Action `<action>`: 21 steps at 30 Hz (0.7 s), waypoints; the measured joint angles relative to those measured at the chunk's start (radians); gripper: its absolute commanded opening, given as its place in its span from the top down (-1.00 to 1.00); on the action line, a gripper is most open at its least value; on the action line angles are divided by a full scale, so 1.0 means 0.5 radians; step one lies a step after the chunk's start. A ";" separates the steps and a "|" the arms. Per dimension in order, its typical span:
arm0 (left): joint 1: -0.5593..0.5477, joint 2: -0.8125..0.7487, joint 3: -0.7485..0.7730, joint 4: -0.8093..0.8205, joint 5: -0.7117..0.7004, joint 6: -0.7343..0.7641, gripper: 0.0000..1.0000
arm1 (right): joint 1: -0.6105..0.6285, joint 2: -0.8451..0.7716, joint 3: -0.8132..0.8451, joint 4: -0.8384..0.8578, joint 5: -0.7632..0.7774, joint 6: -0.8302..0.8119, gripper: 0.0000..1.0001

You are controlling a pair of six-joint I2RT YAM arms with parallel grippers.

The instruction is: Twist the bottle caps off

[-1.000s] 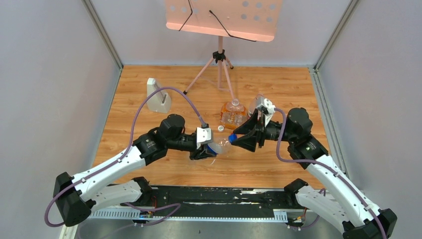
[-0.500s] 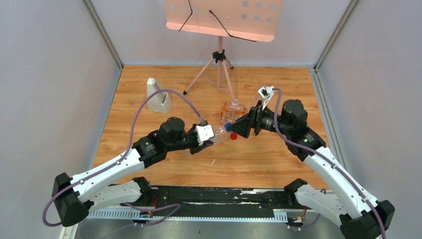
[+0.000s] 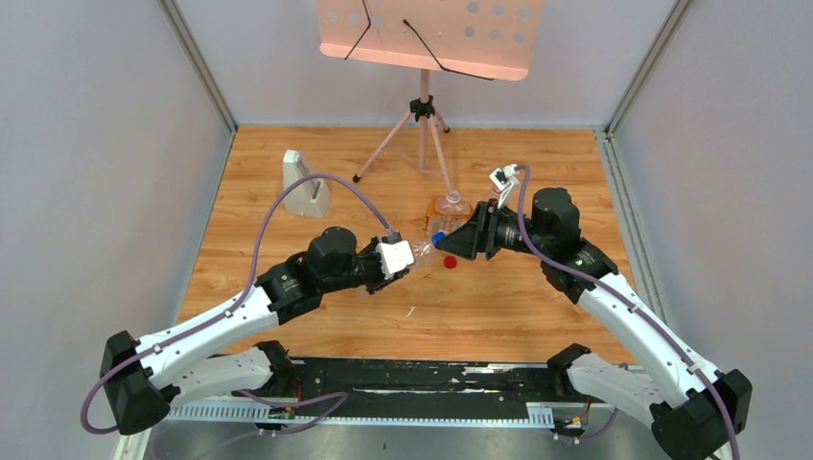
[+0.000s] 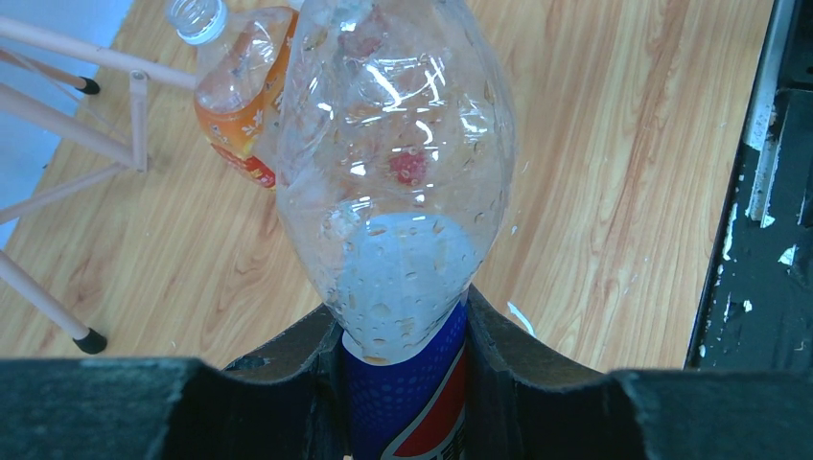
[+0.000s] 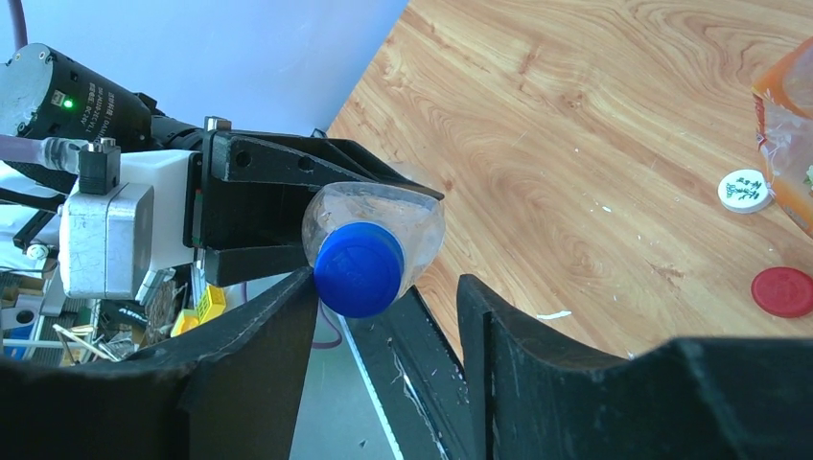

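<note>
My left gripper point(image 4: 401, 311) is shut on the blue-labelled Pepsi bottle point(image 4: 403, 192) and holds it level above the table, neck toward the right arm. It also shows in the top view point(image 3: 406, 257). The bottle's blue cap point(image 5: 360, 268) is on its neck. My right gripper point(image 5: 385, 287) is open with its jaws on either side of the cap; the left finger point(image 5: 278, 326) is close to it. A loose red cap point(image 5: 782, 291) and white cap point(image 5: 745, 190) lie on the table. The squat orange bottle point(image 4: 240, 96) stands capless. The third bottle is hidden.
A pale grey upright block point(image 3: 305, 184) stands at the back left. A pink music stand's tripod point(image 3: 422, 134) stands at the back centre, just behind the orange bottle point(image 3: 448, 213). The black rail point(image 3: 412, 376) runs along the near edge.
Both grippers have moved toward the back of the table with the Pepsi bottle between them. The red cap has come into view on the table beneath.
</note>
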 measured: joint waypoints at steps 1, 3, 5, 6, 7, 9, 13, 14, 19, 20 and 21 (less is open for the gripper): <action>0.000 0.000 0.000 0.000 -0.002 0.002 1.00 | 0.000 0.001 0.000 0.000 0.001 0.002 -0.06; 0.000 0.000 0.000 -0.001 -0.005 0.002 1.00 | 0.000 0.002 0.000 0.002 0.000 0.011 -0.05; 0.000 0.000 -0.002 -0.002 -0.005 0.003 1.00 | 0.000 0.008 0.001 0.005 -0.001 0.021 0.00; 0.001 0.001 -0.004 -0.004 -0.005 0.004 1.00 | 0.000 0.015 0.001 0.005 -0.002 0.026 0.04; 0.001 0.001 -0.006 -0.005 -0.007 0.004 1.00 | 0.000 0.022 0.001 0.010 -0.006 0.032 0.06; 0.001 0.003 -0.010 -0.007 -0.010 0.004 1.00 | 0.000 0.034 0.001 0.024 -0.023 0.042 0.06; 0.000 0.007 -0.010 -0.005 -0.004 0.010 1.00 | 0.000 0.041 0.000 0.064 -0.042 0.061 0.13; 0.000 0.008 -0.011 -0.005 -0.003 0.010 1.00 | 0.000 0.041 0.000 0.080 -0.042 0.066 0.15; -0.001 0.021 -0.010 -0.001 -0.002 0.014 1.00 | 0.000 0.041 0.000 0.109 -0.053 0.082 0.34; -0.001 0.021 -0.010 0.004 -0.002 0.015 1.00 | -0.002 0.042 0.000 0.109 -0.057 0.085 0.43; -0.002 0.021 -0.010 0.007 -0.003 0.014 1.00 | -0.002 0.042 0.000 0.111 -0.057 0.086 0.51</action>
